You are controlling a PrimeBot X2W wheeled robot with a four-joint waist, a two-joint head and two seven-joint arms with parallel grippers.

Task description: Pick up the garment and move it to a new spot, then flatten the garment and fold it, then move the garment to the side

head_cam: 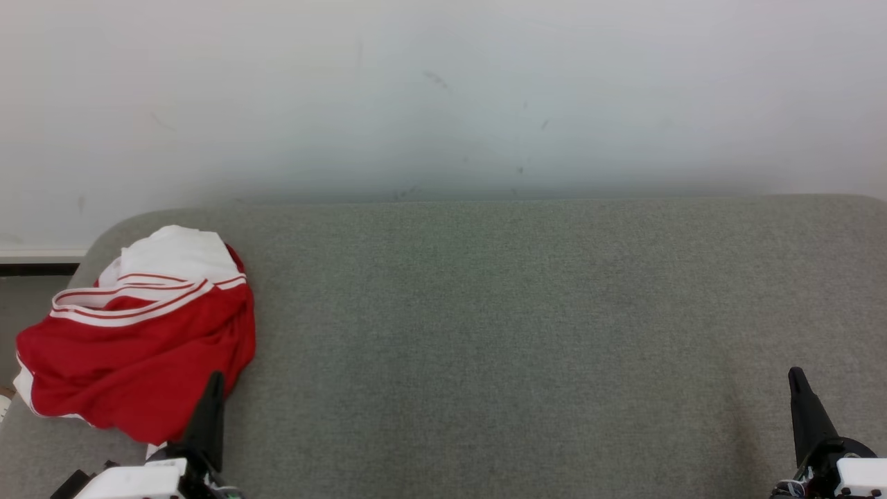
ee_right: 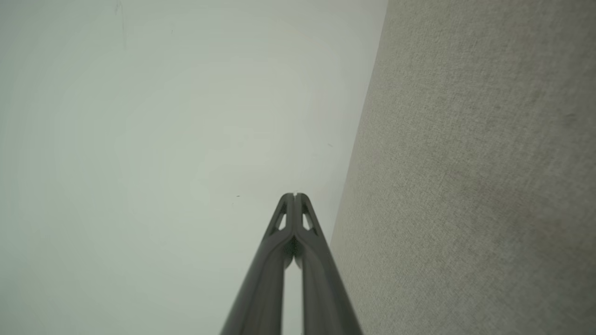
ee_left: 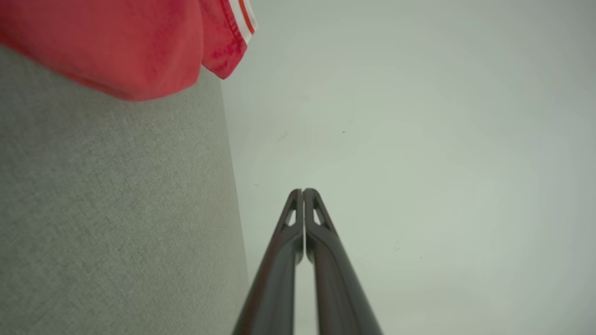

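Note:
The garment (head_cam: 138,333) is a red and white piece with red-striped white trim, crumpled in a heap at the left end of the grey fabric surface (head_cam: 520,333). My left gripper (head_cam: 216,378) stands shut at the lower left, its tip just in front of the heap's near right edge; I cannot tell whether it touches the cloth. In the left wrist view the garment (ee_left: 121,46) lies at the upper left, apart from the shut left gripper (ee_left: 302,190). Empty and shut, my right gripper (head_cam: 795,374) stands at the lower right, far from the garment, seen again as the right gripper (ee_right: 294,194).
A pale wall (head_cam: 443,97) rises behind the surface's far edge. The surface's left end is rounded, with a dark gap and a white ledge (head_cam: 41,256) beyond it. Bare grey fabric stretches from the heap to the right side.

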